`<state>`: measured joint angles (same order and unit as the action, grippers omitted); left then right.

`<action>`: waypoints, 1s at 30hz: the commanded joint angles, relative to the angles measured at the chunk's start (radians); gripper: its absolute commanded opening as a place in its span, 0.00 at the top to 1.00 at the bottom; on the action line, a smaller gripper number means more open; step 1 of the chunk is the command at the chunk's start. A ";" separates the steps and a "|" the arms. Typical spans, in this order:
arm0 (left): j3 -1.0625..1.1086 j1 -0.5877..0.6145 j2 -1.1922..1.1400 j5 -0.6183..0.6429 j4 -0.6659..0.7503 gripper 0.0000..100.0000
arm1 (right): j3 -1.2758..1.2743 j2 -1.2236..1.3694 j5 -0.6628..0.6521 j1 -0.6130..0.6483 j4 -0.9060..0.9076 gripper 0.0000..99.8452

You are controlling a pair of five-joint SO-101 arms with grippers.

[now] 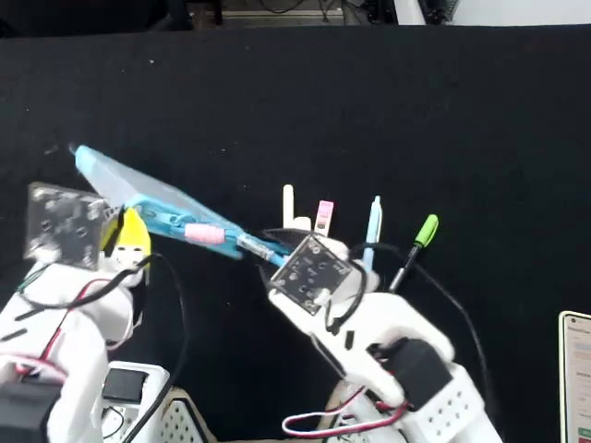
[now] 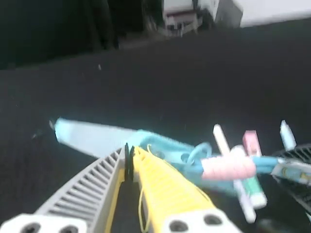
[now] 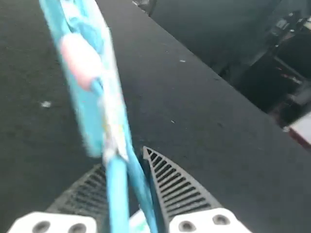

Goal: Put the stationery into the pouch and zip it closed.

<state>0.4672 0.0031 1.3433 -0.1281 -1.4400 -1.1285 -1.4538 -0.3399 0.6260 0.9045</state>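
High view: pouch (image 1: 138,194), light blue, hangs as a long slanted strip over the near-left part of the table (image 1: 416,101). One end points toward the far left and the other toward the centre.
- Left gripper (image 1: 125,217): grey and yellow fingers pressed narrow onto the pouch's near long edge, nearer its far-left end. Left wrist view confirms: left gripper (image 2: 129,151) pinches the pouch (image 2: 92,138), with no gap between the tips.
- Right gripper (image 1: 273,251): at the pouch's centre-side end. Right wrist view: right gripper (image 3: 138,158) has its dark fingers nearly together on a blue strip of the pouch (image 3: 92,73), which runs away from the tips.
- Pink charm (image 1: 204,233): on the pouch, between the two grippers.
- The pouch hangs above the table.

Stationery, outside the pouch, in a row just beyond the right gripper:
- white pen (image 1: 288,205)
- pink eraser (image 1: 323,217)
- blue pen (image 1: 372,226)
- green pen (image 1: 417,242), nearest the right arm's cable

Edges and room:
- Black table runs on from the pouch and row to the far edge and to the right.
- Phone sits at the right edge, well apart from the row.
- Both arm bases stand at the near edge.
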 commanded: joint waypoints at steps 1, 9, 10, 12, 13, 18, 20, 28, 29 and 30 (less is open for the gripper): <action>-0.065 -0.008 -0.015 0.040 0.014 0.97 | 0.147 0.097 -0.048 -0.103 0.061 0.99; -0.082 0.085 -0.104 0.037 -0.031 0.97 | 0.217 0.352 -0.046 -0.120 0.060 0.99; -0.099 0.107 -0.112 0.035 -0.044 0.97 | 0.220 0.363 -0.046 -0.120 0.060 0.99; -0.116 0.154 -0.126 0.015 -0.064 0.97 | 0.225 0.371 -0.046 -0.126 0.066 0.99; -0.114 0.173 -0.132 -0.006 -0.069 0.97 | 0.225 0.369 -0.046 -0.129 0.069 0.99; -0.114 0.240 -0.146 -0.048 -0.086 0.97 | 0.249 0.369 -0.044 -0.170 0.097 0.99; -0.114 0.240 -0.143 -0.048 -0.086 0.97 | 0.254 0.369 -0.043 -0.138 0.097 0.99; -0.079 0.240 -0.141 -0.043 -0.103 0.97 | 0.403 0.369 -0.052 0.112 0.270 0.80; -0.070 0.229 -0.141 -0.043 -0.106 0.97 | 0.426 0.369 -0.052 0.150 0.275 0.80; -0.059 0.216 -0.140 -0.043 -0.106 0.97 | 0.444 0.369 -0.048 0.187 0.272 0.80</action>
<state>0.3782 0.2378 1.2252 -0.1695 -1.5351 -0.8124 -1.0871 -0.3844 0.6843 1.1485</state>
